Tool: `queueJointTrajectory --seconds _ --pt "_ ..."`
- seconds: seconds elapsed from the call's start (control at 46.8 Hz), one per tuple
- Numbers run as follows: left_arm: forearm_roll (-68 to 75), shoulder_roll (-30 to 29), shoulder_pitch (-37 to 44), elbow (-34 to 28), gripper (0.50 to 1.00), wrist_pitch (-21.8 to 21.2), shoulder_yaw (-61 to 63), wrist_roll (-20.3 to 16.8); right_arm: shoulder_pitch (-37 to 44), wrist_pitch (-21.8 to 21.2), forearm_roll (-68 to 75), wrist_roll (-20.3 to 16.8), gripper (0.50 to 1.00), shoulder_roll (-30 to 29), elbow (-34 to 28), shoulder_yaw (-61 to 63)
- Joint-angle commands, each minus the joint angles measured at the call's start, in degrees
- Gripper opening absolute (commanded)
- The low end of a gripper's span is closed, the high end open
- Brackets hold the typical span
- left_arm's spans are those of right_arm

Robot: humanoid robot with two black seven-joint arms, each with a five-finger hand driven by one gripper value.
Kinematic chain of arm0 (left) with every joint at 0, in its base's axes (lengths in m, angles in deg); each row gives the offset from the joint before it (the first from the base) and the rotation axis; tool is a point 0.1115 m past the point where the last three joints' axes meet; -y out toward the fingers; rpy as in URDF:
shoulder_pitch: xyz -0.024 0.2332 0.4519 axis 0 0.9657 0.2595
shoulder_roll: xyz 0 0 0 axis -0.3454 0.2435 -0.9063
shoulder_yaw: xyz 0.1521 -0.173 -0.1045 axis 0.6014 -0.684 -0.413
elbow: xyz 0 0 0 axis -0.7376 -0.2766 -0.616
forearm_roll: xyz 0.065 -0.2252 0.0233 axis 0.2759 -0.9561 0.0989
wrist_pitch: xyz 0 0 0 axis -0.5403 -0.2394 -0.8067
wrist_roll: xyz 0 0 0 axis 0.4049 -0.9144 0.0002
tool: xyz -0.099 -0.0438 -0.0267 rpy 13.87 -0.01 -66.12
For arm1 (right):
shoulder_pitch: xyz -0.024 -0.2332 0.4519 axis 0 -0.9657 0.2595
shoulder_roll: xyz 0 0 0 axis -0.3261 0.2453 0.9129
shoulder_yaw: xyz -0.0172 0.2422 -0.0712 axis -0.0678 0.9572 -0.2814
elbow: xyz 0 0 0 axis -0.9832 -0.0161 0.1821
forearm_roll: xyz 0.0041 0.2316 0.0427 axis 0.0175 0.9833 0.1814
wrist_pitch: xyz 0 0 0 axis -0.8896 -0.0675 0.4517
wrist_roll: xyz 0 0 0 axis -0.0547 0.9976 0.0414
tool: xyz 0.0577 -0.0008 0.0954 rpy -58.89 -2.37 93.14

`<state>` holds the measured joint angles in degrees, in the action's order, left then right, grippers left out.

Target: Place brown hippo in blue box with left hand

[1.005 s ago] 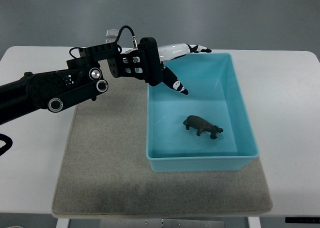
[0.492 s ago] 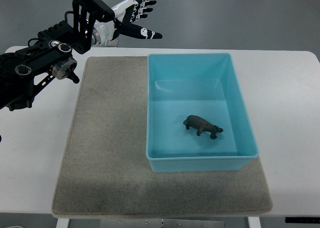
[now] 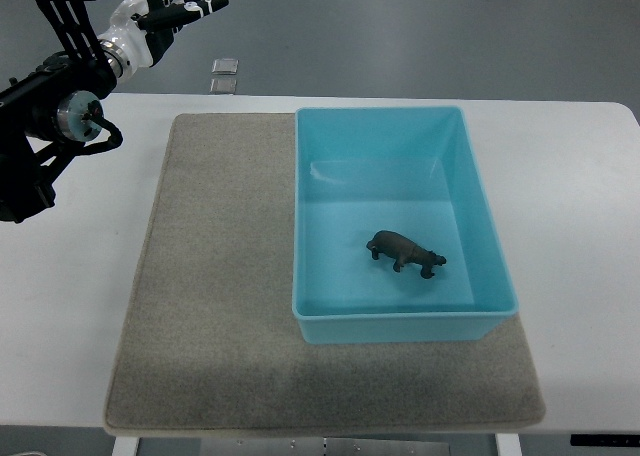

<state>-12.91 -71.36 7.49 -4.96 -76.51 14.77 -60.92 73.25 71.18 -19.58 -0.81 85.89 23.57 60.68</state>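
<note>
brown hippo (image 3: 405, 252) in blue box (image 3: 480, 201), left robot hand (image 3: 160, 14) seemingly empty

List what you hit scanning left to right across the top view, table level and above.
left hand → grey mat → blue box, with the brown hippo standing inside it → bare white table on the right.

white table (image 3: 580, 186) | grey mat (image 3: 220, 306) lies on it | blue box (image 3: 480, 216) on mat
</note>
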Motion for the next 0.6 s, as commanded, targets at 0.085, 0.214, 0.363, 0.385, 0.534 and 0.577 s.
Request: queueJointTrajectory --seconds 0.085,0.214,0.363,0.385,0.534,0.577 --pt "-4.67 0.29 -0.01 -2.93 0.999 -0.26 -1.2 -0.07 0.0 -0.01 0.0 0.0 0.936 0.0 0.0 0.0" --pt "-7.14 0.38 0.78 -4.6 0.999 -0.35 -3.48 -0.07 0.0 -0.01 0.0 0.0 0.936 0.0 0.0 0.0" --pt "-7.4 0.38 1.57 -4.78 0.999 -0.79 -6.04 0.02 0.0 -0.01 0.0 0.0 0.936 0.0 0.0 0.0" --pt "-7.49 0.47 1.75 -4.69 0.999 -0.88 -6.21 0.02 0.0 -0.01 0.0 0.0 0.936 0.0 0.0 0.0" --pt "-7.49 0.91 2.45 -4.78 0.999 -0.88 -6.39 0.02 0.0 0.08 0.0 0.0 0.936 0.0 0.0 0.0" --pt "-7.49 1.34 3.06 -4.69 0.999 -0.88 -6.39 0.02 0.0 -0.01 0.0 0.0 0.936 0.0 0.0 0.0"
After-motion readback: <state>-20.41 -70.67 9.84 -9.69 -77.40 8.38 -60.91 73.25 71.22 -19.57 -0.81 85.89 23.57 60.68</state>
